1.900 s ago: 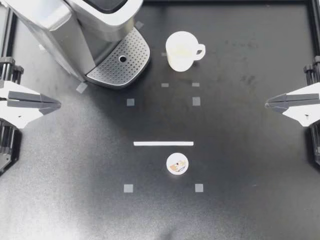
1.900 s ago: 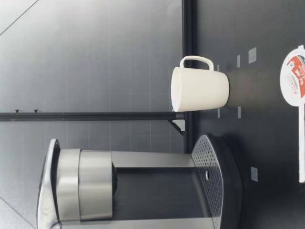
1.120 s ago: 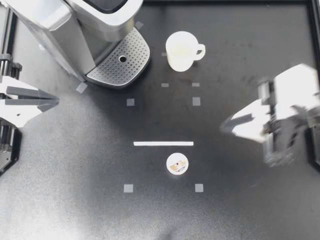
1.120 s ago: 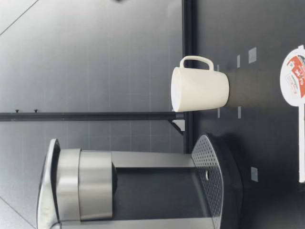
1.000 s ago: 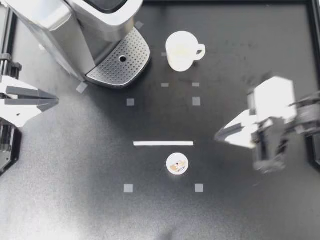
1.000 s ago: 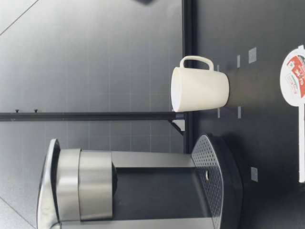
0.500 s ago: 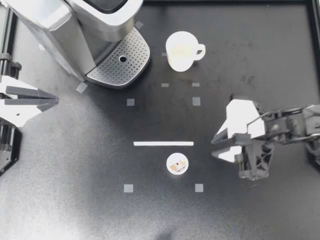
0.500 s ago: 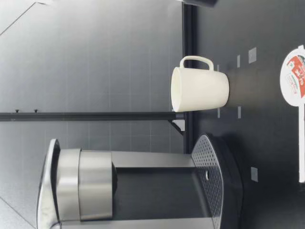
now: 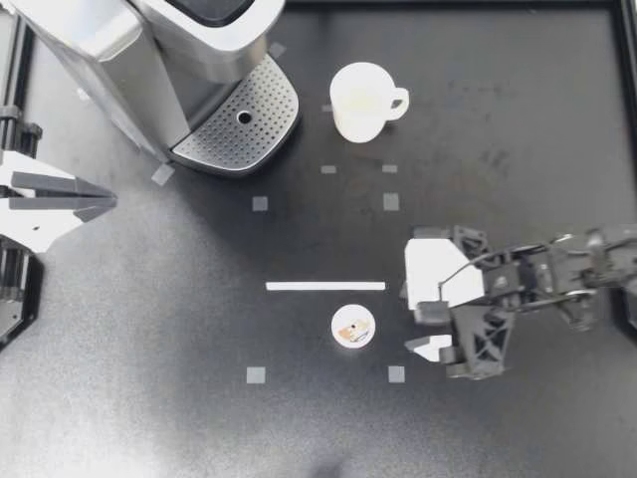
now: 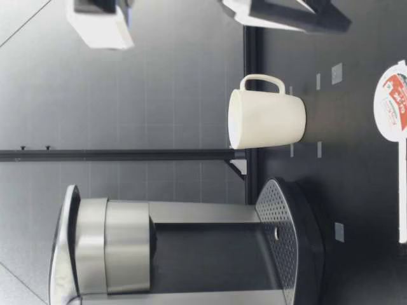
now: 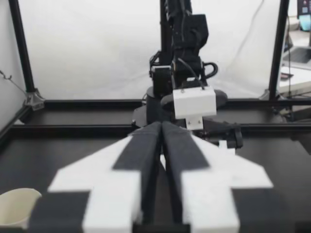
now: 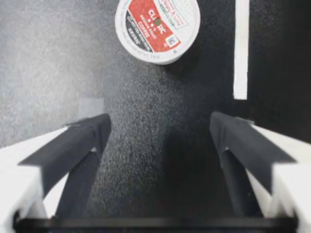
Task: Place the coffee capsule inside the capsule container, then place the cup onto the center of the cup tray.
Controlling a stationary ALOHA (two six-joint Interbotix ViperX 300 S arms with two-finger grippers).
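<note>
Top view: right pincer [image 9: 409, 321] is seen released just beside the coffee capsule [image 9: 352, 327]; left pincer [image 9: 111, 202] slightly open, well apart from it. Low view: cup [image 10: 267, 119] is spotted upright beyond the capsule. Right wrist: capsule is framed ahead, untouched.

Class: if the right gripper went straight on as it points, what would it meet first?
Probably the table top, lying just ahead of the right gripper, whose fingers stand open; how high the gripper hangs is unclear.
</note>
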